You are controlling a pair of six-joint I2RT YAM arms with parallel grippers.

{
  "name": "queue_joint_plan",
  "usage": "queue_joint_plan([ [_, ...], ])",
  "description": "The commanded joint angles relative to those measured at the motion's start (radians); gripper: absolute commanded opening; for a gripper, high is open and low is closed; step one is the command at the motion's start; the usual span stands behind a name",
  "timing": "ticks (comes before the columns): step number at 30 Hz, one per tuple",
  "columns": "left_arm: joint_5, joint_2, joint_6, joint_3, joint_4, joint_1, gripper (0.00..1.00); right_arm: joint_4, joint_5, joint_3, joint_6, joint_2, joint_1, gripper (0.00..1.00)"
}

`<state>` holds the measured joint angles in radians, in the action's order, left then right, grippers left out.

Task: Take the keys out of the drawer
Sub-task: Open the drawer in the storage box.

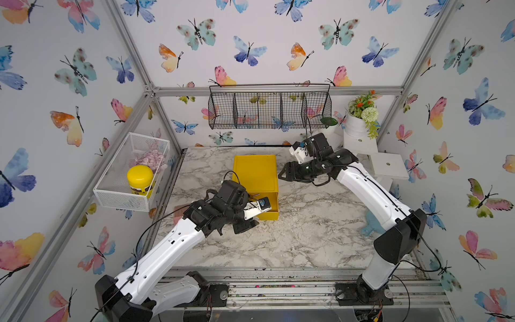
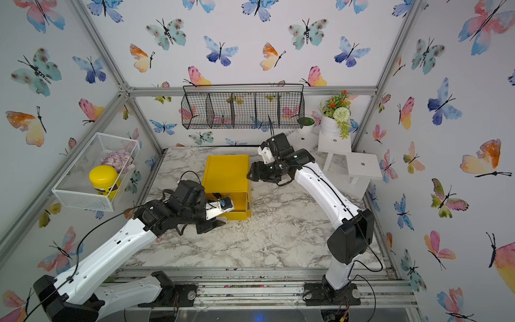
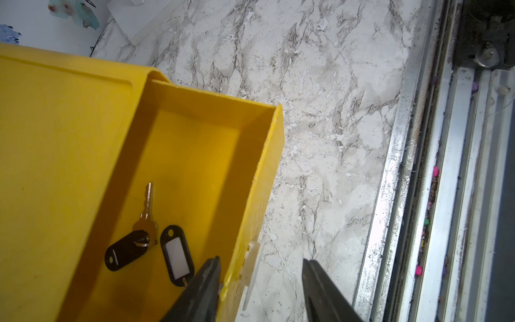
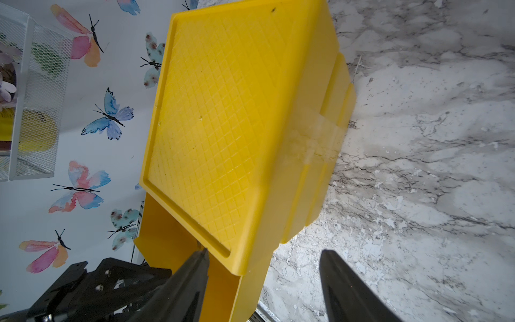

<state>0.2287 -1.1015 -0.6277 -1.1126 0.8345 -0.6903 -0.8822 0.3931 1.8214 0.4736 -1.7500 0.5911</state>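
Left wrist | left end effector (image 3: 260, 259) apart, astride drawer (image 3: 195, 111) front wall, keys (image 3: 145, 237) inside | right end effector (image 4: 264, 251) apart beside cabinet (image 4: 223, 111)

- One yellow box (image 1: 255, 172) is counted on the counter (image 1: 306, 237), with one drawer (image 3: 250, 189).
- In the drawer, one metal key (image 3: 148, 206) is seen.
- Two black tags are counted there: one plain tag (image 3: 125, 253) and one white-labelled tag (image 3: 177, 256).
- Two tools are counted: the left tool (image 3: 260, 260) and the right tool (image 4: 264, 251).
- Two baskets are counted: one black wire basket (image 1: 269, 111) and one white mesh basket (image 1: 119, 199).
- One yellow-lidded jar (image 1: 140, 178) and one potted plant (image 1: 359, 120) are counted.
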Motion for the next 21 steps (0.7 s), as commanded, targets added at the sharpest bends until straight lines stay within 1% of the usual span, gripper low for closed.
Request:
queue_joint_plan([
  [1, 0.044, 0.025, 0.008, 0.018, 0.116, -0.013, 0.52, -0.011, 0.01, 0.015, 0.005, 0.014, 0.007, 0.7],
  [7, 0.064, 0.029, 0.029, 0.027, 0.13, -0.049, 0.52, -0.026, 0.018, 0.013, 0.002, 0.012, 0.007, 0.69],
  [21, 0.092, 0.066, 0.067, 0.039, 0.162, -0.057, 0.51, -0.04, 0.029, 0.022, -0.007, 0.009, 0.007, 0.68],
])
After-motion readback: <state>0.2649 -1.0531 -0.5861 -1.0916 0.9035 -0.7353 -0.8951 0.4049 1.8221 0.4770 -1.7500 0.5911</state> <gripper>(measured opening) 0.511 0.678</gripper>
